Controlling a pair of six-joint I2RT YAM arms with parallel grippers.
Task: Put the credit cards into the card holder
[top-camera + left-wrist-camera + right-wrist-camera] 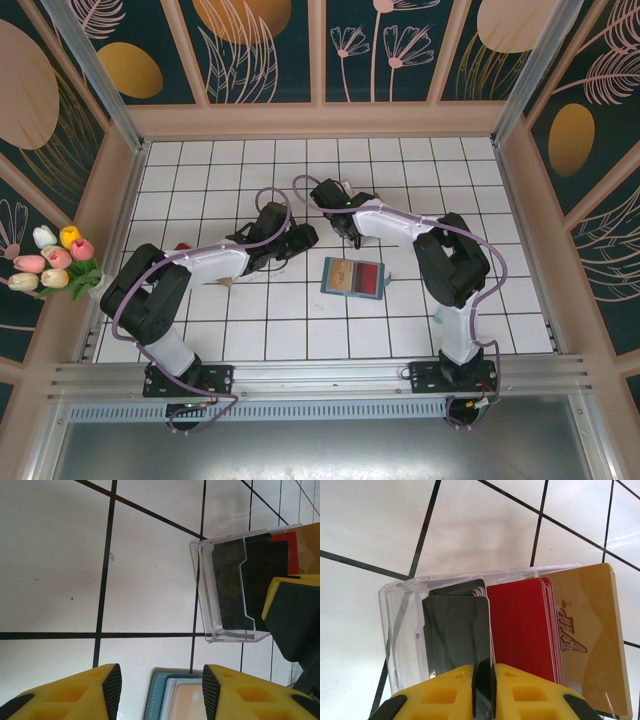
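In the right wrist view my right gripper [483,672] is shut on the edge of a black credit card [457,630], which stands in a small clear rack [400,625]. Red cards [520,625] and a tan card marked VIP [585,635] stand beside it in the rack. The teal card holder [329,287] lies open on the tiles in front of both grippers, with a tan and a red card showing in its slots. My left gripper [161,690] hangs open over the holder's corner [157,697], nothing between its fingers. The rack [207,595] stands just beyond it.
White tiled floor with dark grout lines, walled in by patterned panels. A bunch of tulips [50,262] sits on the left ledge. The right gripper's yellow finger [295,615] stands close to the rack in the left wrist view.
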